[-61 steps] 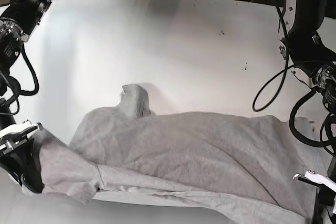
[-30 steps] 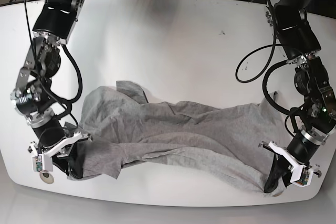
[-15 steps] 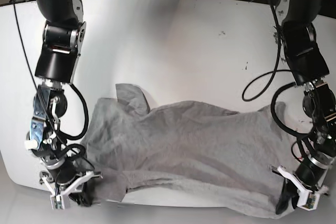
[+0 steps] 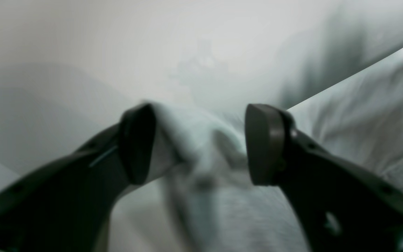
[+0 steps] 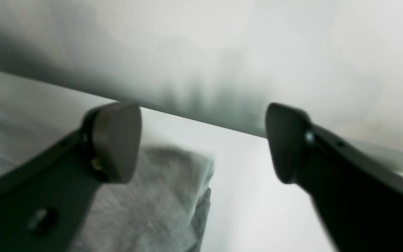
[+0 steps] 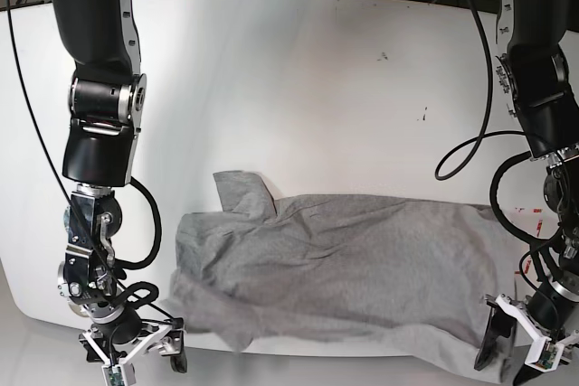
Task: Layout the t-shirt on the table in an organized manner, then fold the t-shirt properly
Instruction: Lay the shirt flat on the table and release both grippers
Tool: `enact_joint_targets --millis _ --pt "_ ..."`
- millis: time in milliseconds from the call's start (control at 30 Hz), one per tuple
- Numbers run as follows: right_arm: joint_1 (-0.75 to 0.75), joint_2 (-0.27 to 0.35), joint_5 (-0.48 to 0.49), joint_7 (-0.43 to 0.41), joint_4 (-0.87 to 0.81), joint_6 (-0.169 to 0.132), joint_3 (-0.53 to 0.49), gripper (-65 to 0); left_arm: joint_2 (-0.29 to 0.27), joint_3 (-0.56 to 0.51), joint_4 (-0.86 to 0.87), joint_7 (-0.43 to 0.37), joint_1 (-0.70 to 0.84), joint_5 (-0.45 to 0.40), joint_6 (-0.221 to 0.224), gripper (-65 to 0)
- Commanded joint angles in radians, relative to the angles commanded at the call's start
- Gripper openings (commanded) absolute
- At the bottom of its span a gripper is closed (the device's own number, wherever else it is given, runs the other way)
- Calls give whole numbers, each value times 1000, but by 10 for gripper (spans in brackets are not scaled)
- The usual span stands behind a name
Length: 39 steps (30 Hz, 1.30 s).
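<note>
Now a wrinkled grey t-shirt [image 6: 344, 255] flat on the table [image 6: 298, 88].

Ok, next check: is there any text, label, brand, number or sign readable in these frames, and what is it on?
None can be read.
t-shirt: plain grey on the side that shows, no print or tag visible.
table: only small dark specks and, at its right edge, red marks too small to read as any sign.
Both wrist views: blurred, no text in them.
</note>
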<state>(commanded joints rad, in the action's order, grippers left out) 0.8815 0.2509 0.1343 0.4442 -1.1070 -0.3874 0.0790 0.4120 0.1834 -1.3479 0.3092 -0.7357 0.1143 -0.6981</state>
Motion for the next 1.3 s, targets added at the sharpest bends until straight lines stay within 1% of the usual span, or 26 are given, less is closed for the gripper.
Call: enact_joint_targets --millis 33,133,167,233,400,433,500,533,600,667,767,833,867,900,967,1133,1200,1300 --pt "-3 0 -2 28 -29 0 0 0 5 0 3 0 2 0 0 -130" --pt "-28 5 5 101 -100 0 2 0 43 0 5 0 5 2 0 -62" --pt "-43 6 6 135 -146 0 3 0 57 0 5 0 5 5 0 -31" --pt "-74 8 6 187 -222 0 5 0 72 2 0 0 5 6 0 0" --pt "-187 8 8 325 -425 -3 6 0 106 9 -41 0 26 6 0 0" --pt "-233 8 8 364 -489 -3 6 0 115 18 -66 0 55 6 0 0" --pt "-285 8 8 394 -545 -3 6 0 121 34 -94 0 86 6 0 0" --pt "-342 0 8 419 -603 -3 6 0 121 58 -127 2 126 6 0 0" --pt "-416 -8 8 430 -657 -3 6 0 123 92 -164 14 183 6 0 0" --pt "-476 -29 8 430 -686 -3 8 0 124 123 -198 38 229 6 0 0" --pt "-565 -68 8 430 -694 -3 28 0 124 172 -235 83 302 6 0 0" --pt "-603 -92 9 430 -690 -5 55 0 124 192 -245 92 344 8 0 0" --pt "-609 -100 9 430 -690 -5 60 0 124 198 -247 92 354 8 0 0" --pt "-626 -124 9 430 -677 -5 72 0 124 219 -252 92 391 8 0 0" --pt "-640 -141 9 430 -654 -5 80 0 123 239 -252 92 427 8 0 0" --pt "-646 -160 11 423 -560 -5 110 0 120 262 -253 92 503 9 0 0" --pt "-646 -163 26 408 -526 -5 112 0 120 264 -255 92 522 9 0 0" --pt "-646 -164 91 373 -446 -5 112 0 120 281 -255 91 554 21 0 0"
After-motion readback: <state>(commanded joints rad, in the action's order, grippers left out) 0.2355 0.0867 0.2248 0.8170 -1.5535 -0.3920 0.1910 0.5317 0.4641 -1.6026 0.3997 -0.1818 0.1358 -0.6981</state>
